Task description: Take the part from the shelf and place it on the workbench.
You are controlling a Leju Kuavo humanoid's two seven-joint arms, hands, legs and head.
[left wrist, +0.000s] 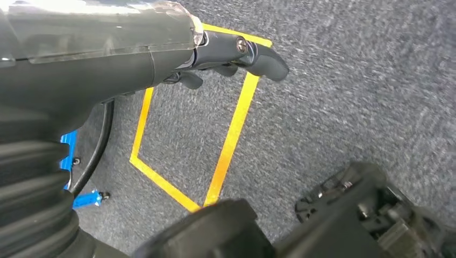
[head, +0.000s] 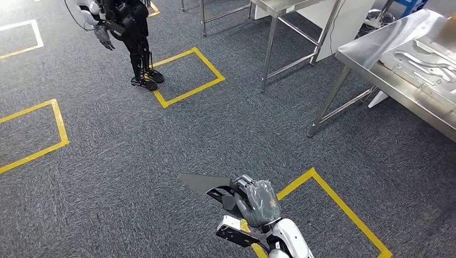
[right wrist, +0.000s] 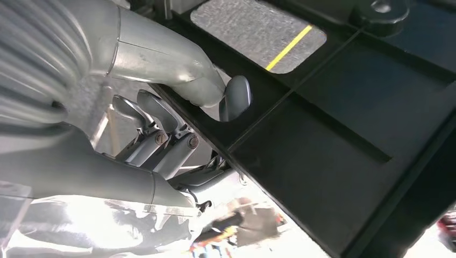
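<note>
here, right hand [head: 258, 201] is clamped on the dark flat part [head: 207, 184], held low over the grey carpet [head: 107, 172]. part lies level, long axis running left-right, tapered end pointing left. workbench [head: 376, 51] far right. left hand [left wrist: 236, 54] fingers extended, holding nothing.

Head view: high, facing forward and down over carpet [head: 134, 140]; surface [head: 376, 59] upper right. Left wrist view: close behind left hand [left wrist: 236, 54], facing floor. Right wrist view: very near the part [right wrist: 333, 134]. All share yellow tape [head: 333, 199].
</note>
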